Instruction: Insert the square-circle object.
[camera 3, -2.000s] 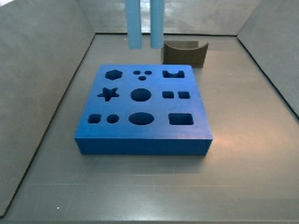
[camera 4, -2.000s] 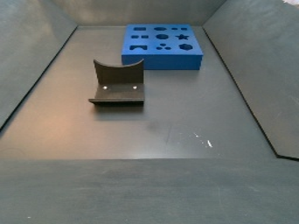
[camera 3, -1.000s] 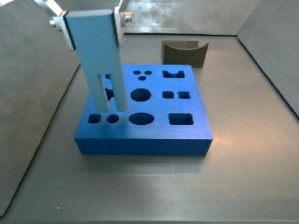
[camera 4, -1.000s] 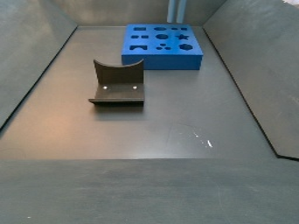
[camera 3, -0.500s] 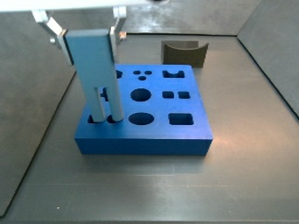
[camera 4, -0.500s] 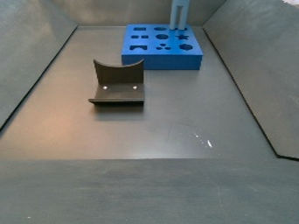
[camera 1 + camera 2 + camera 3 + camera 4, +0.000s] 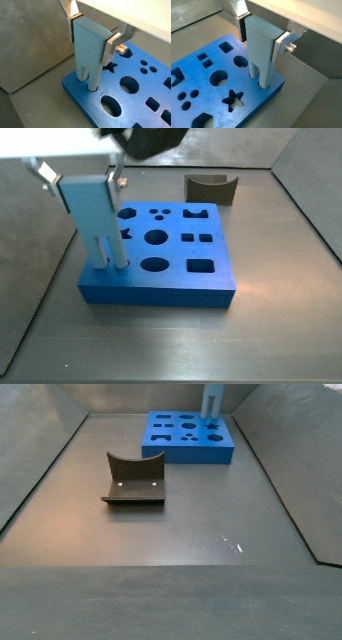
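Observation:
My gripper (image 7: 83, 176) is shut on the square-circle object (image 7: 91, 210), a tall pale blue piece with two prongs, and holds it upright by its top. Both wrist views show the silver fingers (image 7: 116, 40) clamping its narrow sides (image 7: 261, 37). The prong tips sit in two small holes at a corner of the blue slab (image 7: 160, 280), as a wrist view shows (image 7: 90, 86). In a side view the piece (image 7: 211, 408) stands at the slab's far right (image 7: 187, 450); the gripper there is cut off by the frame edge.
The fixture (image 7: 210, 188), dark with a curved top, stands beyond the slab; in a side view it (image 7: 134, 479) is on the grey floor in front of the slab. Grey walls enclose the floor. The slab has several other shaped holes (image 7: 219, 77).
The gripper has come lower with the piece, and the prongs have gone down into the corner holes. The blue slab has shifted a little sideways.

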{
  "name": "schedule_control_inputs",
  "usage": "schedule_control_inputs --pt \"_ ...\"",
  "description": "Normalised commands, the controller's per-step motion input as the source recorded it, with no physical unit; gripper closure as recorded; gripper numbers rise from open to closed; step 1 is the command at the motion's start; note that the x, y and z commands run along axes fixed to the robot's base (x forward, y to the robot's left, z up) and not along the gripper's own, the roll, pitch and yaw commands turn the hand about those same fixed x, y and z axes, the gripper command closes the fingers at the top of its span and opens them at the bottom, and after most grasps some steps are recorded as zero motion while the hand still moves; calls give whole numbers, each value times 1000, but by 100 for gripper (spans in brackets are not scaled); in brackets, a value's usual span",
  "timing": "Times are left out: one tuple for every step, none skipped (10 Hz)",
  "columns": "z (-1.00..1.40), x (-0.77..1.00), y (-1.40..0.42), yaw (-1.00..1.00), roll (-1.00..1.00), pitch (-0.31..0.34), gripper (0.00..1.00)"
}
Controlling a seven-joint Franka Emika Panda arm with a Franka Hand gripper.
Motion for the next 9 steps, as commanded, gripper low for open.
schedule_control_inputs --pt "-423 -20 -140 0 51 -74 100" --pt "-463 0 -177 0 66 -81 100" --pt "-514 0 -203 0 94 -81 100" --pt "-566 0 -223 11 137 -74 100" --pt "-511 37 -257 91 159 -14 100" --pt "-480 9 -251 97 141 -10 100" --pt "-506 6 -214 89 147 -23 100" --pt "-540 0 -177 91 171 -54 100" --pt "-603 0 -149 131 234 -74 100"
